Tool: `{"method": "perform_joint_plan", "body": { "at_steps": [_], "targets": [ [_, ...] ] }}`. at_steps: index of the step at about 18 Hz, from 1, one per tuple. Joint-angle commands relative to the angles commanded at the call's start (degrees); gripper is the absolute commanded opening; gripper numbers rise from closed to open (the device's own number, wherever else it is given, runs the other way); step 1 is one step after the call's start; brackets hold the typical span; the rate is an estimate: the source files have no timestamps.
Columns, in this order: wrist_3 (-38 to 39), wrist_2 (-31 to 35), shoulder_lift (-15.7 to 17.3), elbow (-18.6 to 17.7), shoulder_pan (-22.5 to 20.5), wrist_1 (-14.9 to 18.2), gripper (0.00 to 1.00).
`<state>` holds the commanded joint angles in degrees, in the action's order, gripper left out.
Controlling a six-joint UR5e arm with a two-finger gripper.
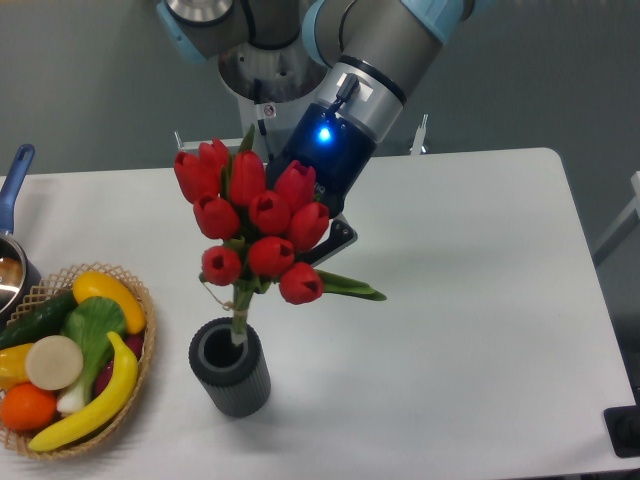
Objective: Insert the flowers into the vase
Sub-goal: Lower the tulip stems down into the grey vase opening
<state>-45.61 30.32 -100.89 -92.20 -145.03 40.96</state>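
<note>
Flowers [252,220] are hanging from the claw [315,235], which is pinching them. Stem tips are entering the vase [230,367] mouth at the table's [480,300] near left.

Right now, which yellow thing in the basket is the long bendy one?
The banana, curving along the basket's front right edge. The other yellow fruit at the back is shorter and plumper.

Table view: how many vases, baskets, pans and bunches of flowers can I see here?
vase: 1
basket: 1
pan: 1, partly cut off at the left edge
flowers: 1 bunch, held up over the vase
Total: 4
</note>
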Motion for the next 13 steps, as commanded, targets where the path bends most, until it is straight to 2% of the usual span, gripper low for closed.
{"method": "perform_joint_plan", "body": {
  "at_steps": [13],
  "targets": [
    [-2.3,0.7,-2.3,-0.3,0.4,0.0,0.40]
  ]
}}
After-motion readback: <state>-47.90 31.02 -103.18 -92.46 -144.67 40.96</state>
